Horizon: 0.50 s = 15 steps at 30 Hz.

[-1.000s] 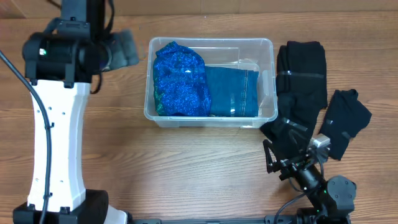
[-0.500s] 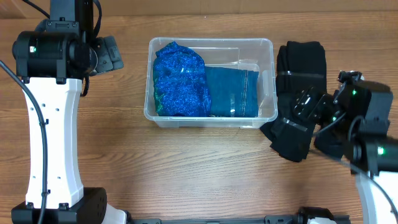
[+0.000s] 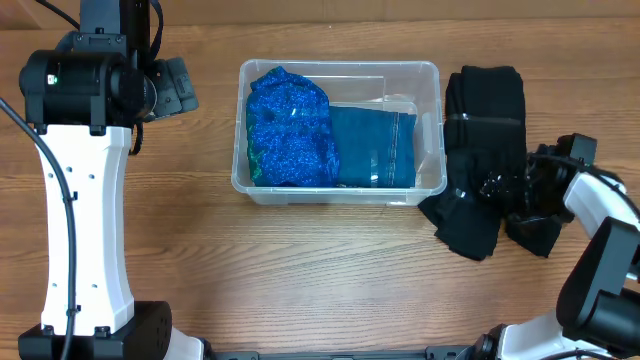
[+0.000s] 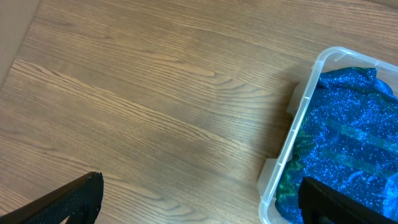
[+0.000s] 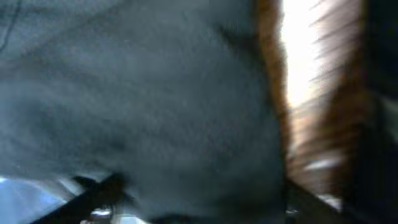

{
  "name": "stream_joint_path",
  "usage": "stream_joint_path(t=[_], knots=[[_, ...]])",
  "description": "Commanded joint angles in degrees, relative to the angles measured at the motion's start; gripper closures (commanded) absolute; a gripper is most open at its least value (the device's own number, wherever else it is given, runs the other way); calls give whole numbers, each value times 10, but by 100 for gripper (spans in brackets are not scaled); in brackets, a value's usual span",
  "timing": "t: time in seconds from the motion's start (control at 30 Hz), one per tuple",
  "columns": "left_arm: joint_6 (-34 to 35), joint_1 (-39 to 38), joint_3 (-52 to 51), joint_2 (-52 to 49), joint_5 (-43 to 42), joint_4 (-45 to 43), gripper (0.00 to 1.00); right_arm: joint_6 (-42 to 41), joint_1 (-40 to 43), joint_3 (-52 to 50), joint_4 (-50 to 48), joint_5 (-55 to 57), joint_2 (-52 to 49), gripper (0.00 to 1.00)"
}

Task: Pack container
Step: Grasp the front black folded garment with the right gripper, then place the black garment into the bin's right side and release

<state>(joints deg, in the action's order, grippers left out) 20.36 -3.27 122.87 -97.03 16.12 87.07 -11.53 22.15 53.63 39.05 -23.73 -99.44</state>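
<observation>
The clear plastic container [image 3: 432,120] stands mid-table. It holds a sparkly blue cloth [image 3: 288,125] on the left and a folded blue denim garment [image 3: 372,145] on the right. My left gripper [image 3: 185,85] hovers open and empty left of the container; its wrist view shows the open jaws [image 4: 199,208] over bare wood, with the container's corner [image 4: 305,118] and the sparkly cloth [image 4: 348,130] at right. My right gripper [image 3: 503,190] is down on a black garment [image 3: 468,222] right of the container. Blurred dark cloth [image 5: 155,93] fills its wrist view, with the fingers [image 5: 199,199] spread apart.
A long folded black garment [image 3: 485,105] lies right of the container. A smaller black piece [image 3: 538,236] lies partly under my right arm. The left arm's white column [image 3: 85,230] stands at the left. The table is brown wood.
My right arm has moved a short way from beside the black garments and come down onto them. The left arm shifted slightly a second ago and then stayed still.
</observation>
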Motion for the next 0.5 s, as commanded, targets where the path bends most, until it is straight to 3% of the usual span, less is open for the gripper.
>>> stream_joint_path(t=[0.0,0.03,0.13,0.23,0.3,0.37,0.47], knots=[[-11,2,-2,-2,8,-1,0,16,0,-30,0,-54,-7,69],[-11,2,-2,-2,8,-1,0,16,0,-28,4,-73,4,81],[-11,2,-2,-2,8,-1,0,15,-3,11,54,-96,101,96],[-11,2,-2,-2,8,-1,0,15,-30,96,116,-96,259,96],[-11,2,-2,-2,8,-1,0,-25,-90,127,71,-96,353,96],[-11,2,-2,-2,8,-1,0,-67,-167,127,8,-96,378,96],[-11,2,-2,-2,8,-1,0,-113,-285,120,-85,-74,324,96]])
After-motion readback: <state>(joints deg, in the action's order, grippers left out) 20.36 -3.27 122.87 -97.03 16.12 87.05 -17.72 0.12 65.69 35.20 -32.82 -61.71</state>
